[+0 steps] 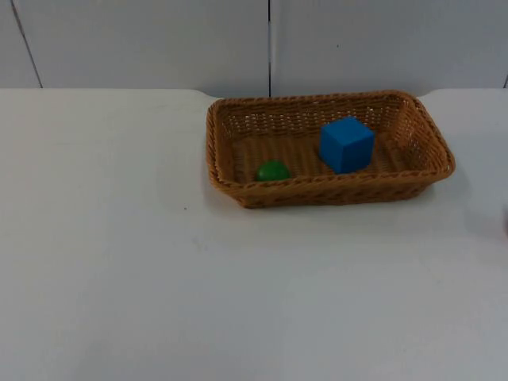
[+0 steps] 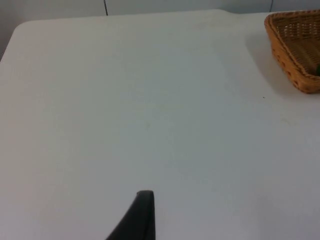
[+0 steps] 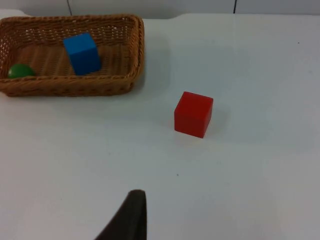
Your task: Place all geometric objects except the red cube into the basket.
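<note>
Basically done: blue cube and green ball sit in the basket near the tabletop's far edge; red cube stays out, beside it. Both rigid, light; side-face grip. Left tool, right tool wait; grip state unclear.

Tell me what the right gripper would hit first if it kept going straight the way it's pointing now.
Probably bare white table. The fingertip of the right gripper points along open tabletop between the red cube and the basket; the basket holds the blue cube and green ball. Depth is unclear.
</note>
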Controlling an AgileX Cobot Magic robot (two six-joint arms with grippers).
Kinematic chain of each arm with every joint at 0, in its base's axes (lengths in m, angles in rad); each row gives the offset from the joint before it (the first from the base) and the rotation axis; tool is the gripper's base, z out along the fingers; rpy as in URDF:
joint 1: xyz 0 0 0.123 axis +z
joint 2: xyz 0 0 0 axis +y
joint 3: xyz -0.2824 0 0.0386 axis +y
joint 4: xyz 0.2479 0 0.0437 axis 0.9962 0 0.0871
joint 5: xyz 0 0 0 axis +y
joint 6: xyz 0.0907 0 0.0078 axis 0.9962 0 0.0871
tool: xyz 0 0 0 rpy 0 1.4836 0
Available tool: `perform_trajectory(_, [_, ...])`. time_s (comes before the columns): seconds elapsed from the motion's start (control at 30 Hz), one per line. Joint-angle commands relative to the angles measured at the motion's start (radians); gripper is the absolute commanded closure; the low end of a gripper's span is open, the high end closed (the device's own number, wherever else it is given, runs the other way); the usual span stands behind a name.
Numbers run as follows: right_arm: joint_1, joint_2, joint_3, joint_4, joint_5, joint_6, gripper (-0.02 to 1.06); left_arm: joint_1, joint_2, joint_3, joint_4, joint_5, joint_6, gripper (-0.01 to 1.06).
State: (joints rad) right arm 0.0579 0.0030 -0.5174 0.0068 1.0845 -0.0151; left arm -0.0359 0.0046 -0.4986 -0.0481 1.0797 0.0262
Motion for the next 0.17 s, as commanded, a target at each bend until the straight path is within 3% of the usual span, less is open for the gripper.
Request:
perform_trajectory(0.0, [-0.004,-0.003,0.002,-0.001,-0.007,0.000,-0.01,0.020,-0.005,0.005,0.004,-0.005,-0.004,0.00])
perform_trajectory(0.13, [-0.004,-0.003,0.002,-0.001,-0.007,0.000,-0.01,0.081,-0.005,0.005,0.006,-0.005,-0.004,0.00])
